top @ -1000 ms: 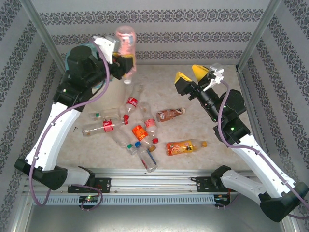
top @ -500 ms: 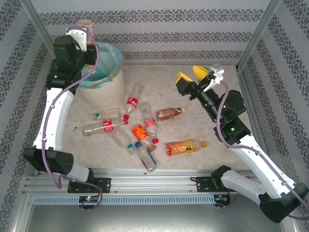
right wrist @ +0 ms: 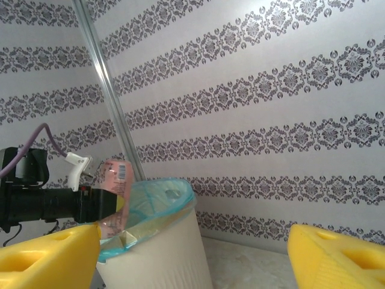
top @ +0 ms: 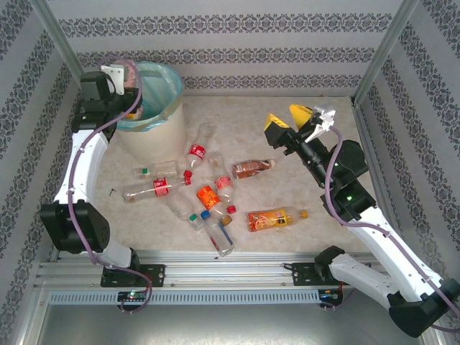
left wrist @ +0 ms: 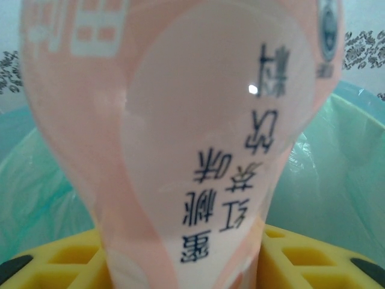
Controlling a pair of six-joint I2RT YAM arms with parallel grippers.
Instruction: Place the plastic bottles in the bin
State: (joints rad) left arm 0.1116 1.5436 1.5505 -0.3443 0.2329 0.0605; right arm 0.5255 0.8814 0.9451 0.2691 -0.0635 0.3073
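Glossy pink bottle, matt bin (crinkly plastic liner).

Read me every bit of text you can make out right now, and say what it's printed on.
"蜜桃味红茶饮料": black print running sideways up the label of the pink bottle, left wrist view; the first character is soft, so take it as likely.
Large white characters at that label's top left: cut off, unreadable.
Labels of the bottles on the table, top view: too small to read.
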